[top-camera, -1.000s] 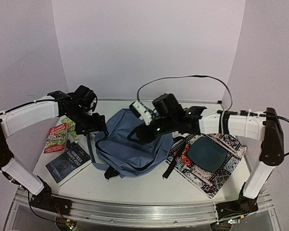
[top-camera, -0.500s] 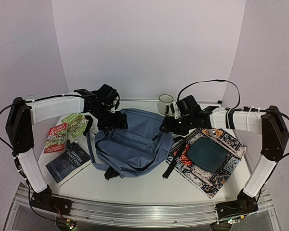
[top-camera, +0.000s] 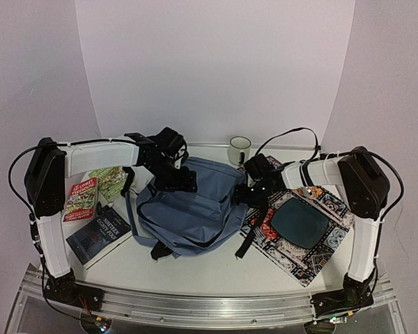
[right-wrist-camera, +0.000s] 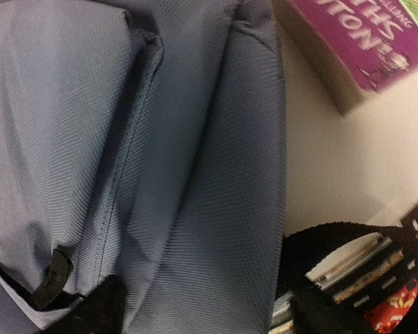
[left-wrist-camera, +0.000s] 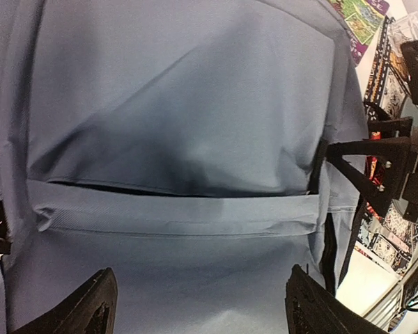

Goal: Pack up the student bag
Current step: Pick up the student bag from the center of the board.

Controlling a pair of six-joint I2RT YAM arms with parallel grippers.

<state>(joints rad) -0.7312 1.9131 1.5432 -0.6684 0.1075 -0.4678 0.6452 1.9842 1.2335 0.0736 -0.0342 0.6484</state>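
The student bag (top-camera: 195, 209) lies flat in the middle of the table, slate-blue, front pocket up, black straps trailing at its near side. My left gripper (top-camera: 183, 182) hangs over its upper left part. In the left wrist view that gripper (left-wrist-camera: 202, 309) is open, with blue fabric (left-wrist-camera: 181, 125) spread below its fingertips (left-wrist-camera: 97, 306). My right gripper (top-camera: 248, 193) sits at the bag's right edge. It (right-wrist-camera: 209, 313) is open too and straddles the side seam of the bag (right-wrist-camera: 195, 174), beside a black strap (right-wrist-camera: 334, 243) and a zipper pull (right-wrist-camera: 52, 278).
Three books (top-camera: 81, 198) (top-camera: 108, 179) (top-camera: 97, 233) lie left of the bag. A white mug (top-camera: 239, 148) stands at the back. A purple book (right-wrist-camera: 348, 42) lies behind the right gripper. A patterned cloth mat (top-camera: 320, 250) with a dark slab (top-camera: 299, 223) covers the right side.
The left gripper has moved right, from the bag's left edge onto its top. The right gripper left the bag's middle, swung to its right edge and widened. The mug now shows.
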